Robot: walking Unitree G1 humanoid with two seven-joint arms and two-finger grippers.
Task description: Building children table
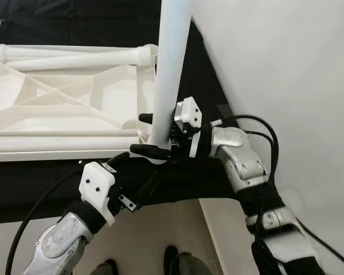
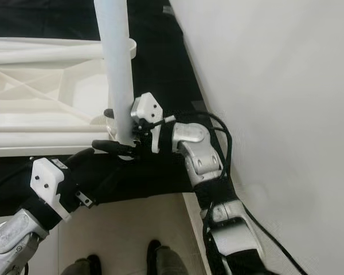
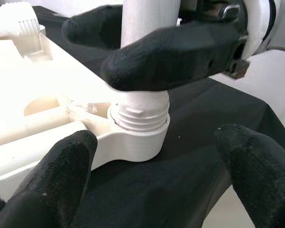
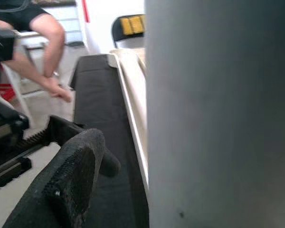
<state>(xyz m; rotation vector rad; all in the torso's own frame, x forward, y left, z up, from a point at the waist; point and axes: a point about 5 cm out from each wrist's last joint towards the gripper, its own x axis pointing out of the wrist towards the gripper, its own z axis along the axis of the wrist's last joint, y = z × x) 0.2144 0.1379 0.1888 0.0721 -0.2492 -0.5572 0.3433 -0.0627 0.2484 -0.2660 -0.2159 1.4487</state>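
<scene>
A black cloth-covered work surface (image 1: 178,189) carries the white moulded plastic tabletop (image 1: 57,103), lying upside down with its ribbed underside showing and reaching almost to the surface's near edge. Two loose white plastic legs (image 1: 74,57) with threaded ends lie across its far side. At the tabletop's near right corner a long white tubular leg (image 1: 171,69) stands upright, its threaded end seated in the round corner socket (image 3: 137,140). The right gripper (image 1: 150,134) comes in from the right and has its two black fingers open around this upright leg just above the socket, one finger on each side of the tube. The left gripper (image 3: 156,166) sits just in front of the same corner, fingers spread wide with nothing between them. In the blurred right wrist view, a seated person's bare legs show beyond the surface.
</scene>
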